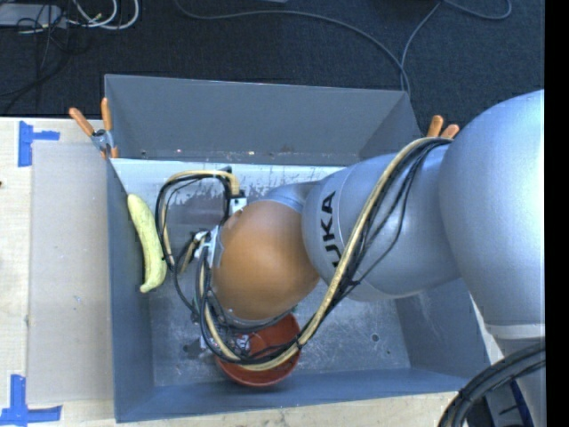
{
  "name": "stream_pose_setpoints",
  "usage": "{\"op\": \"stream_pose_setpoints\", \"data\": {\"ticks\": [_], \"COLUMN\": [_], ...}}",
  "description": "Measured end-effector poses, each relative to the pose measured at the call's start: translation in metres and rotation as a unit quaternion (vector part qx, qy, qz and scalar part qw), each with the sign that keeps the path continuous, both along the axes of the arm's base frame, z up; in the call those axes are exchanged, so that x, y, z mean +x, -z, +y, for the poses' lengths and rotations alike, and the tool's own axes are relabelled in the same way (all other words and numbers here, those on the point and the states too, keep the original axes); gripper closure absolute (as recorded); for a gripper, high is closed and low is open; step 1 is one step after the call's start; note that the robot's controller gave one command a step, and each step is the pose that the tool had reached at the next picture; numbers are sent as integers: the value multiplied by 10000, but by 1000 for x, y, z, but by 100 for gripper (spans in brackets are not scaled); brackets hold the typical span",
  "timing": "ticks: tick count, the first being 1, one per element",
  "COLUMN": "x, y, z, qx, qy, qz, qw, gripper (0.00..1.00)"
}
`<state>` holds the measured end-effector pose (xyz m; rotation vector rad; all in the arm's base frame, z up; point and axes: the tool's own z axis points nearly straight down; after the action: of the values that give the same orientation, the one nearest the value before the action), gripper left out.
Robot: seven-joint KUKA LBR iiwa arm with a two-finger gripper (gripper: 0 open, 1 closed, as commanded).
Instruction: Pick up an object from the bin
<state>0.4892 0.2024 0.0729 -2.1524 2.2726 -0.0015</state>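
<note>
Red plastic, by its look: a round red bowl-like thing (267,369) lies by the grey metal bin's (133,363) near wall, directly under the gripper (231,341). Whether that is spread or pinched I cannot tell. It seems light, stiff and slippery, with the rim the best hold. A yellow banana-shaped toy (147,243) lies left.

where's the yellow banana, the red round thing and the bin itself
yellow banana (151,243), camera view, on the middle of its curved body
red round thing (258,376), camera view, on its lower edge near the bin's front wall
grey bin (258,132), camera view, on its bare back wall
</note>
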Motion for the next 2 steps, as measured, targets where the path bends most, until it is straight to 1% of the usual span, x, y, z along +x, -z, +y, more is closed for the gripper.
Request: {"op": "stream_pose_setpoints", "data": {"ticks": [2], "x": [-1], "y": [-19], "z": [0], "qx": [-2], "qy": [20], "qz": [9], "qw": [10000], "gripper": [100]}}
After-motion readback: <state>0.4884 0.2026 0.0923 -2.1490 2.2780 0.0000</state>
